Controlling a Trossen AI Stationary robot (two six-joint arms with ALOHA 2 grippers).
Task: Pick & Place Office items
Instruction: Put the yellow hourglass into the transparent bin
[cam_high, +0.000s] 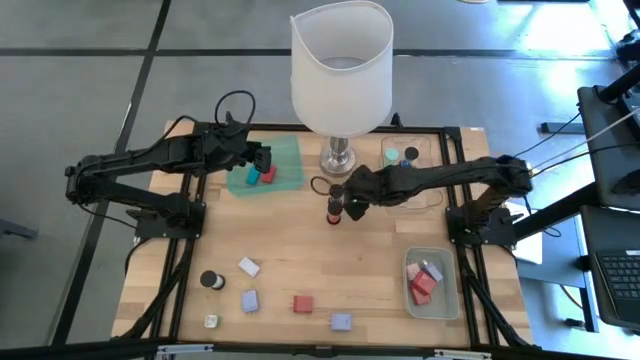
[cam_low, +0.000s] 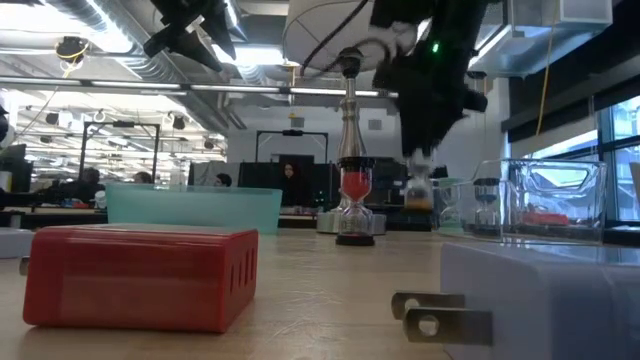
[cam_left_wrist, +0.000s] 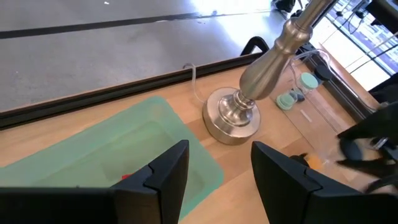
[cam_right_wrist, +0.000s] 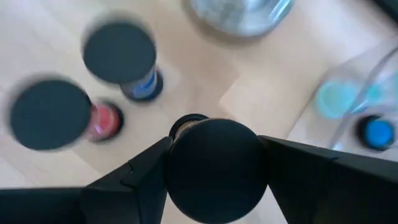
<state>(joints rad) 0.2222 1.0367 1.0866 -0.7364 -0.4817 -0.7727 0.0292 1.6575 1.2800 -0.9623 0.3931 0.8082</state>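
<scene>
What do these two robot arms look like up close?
Both arms are matte black, built from jointed tubular segments on black frame mounts. Thin black cables loop off the left arm and the right arm. Each ends in two flat, angular dark fingers. A small green light glows in the low view.

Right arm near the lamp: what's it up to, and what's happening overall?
The right gripper has its fingers around a dark-capped cylinder held above the table by the lamp base, near other sand-timer-like pieces. The left gripper hangs over the teal tray, holding nothing visible. Blocks lie along the near edge.
</scene>
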